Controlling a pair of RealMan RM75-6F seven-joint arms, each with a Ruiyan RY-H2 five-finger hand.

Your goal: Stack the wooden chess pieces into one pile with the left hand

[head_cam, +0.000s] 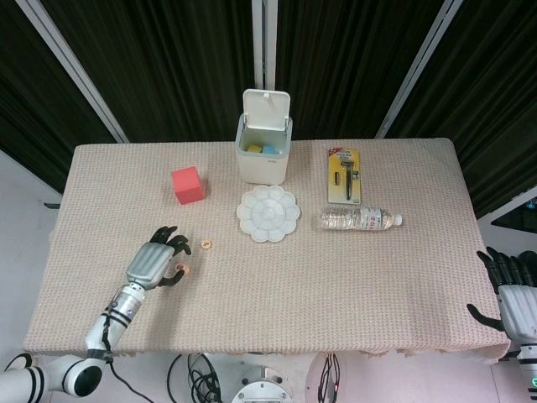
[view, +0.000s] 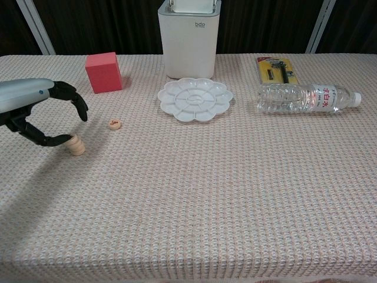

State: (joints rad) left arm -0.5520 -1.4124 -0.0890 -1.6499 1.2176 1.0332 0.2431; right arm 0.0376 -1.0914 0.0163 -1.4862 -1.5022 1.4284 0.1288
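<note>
Hidden or unclear: the right hand (head_cam: 513,295) shows only at the table's far right edge in the head view, partly cut off by the frame; its dark fingers curl, but whether they close on anything cannot be told. The left hand (view: 36,112) is cut off at the left border of the chest view, the wrist out of frame. Markings on the chess pieces are too small to read.

Containers: white bin (head_cam: 265,143), lid standing open, well beyond the left fingers; yellow and blue items lie inside, otherwise unidentifiable. White flower-shaped palette (view: 195,99), to the right of the fingers, wells bare.

Left fingers (view: 73,100): spread in a wide arc, raised over the cloth, holding nothing. The thumb tip sits right against the stack of wooden chess pieces (view: 75,145); actual contact cannot be told. The stack stands upright below the arched fingers. A single chess piece (view: 115,124) lies flat just right of the fingertips, apart from the stack.

Other items: red block (view: 103,72) beyond the fingers; water bottle (view: 306,97) on its side and carded razor (view: 276,69), both well to the right, on the woven tablecloth (view: 235,194)
</note>
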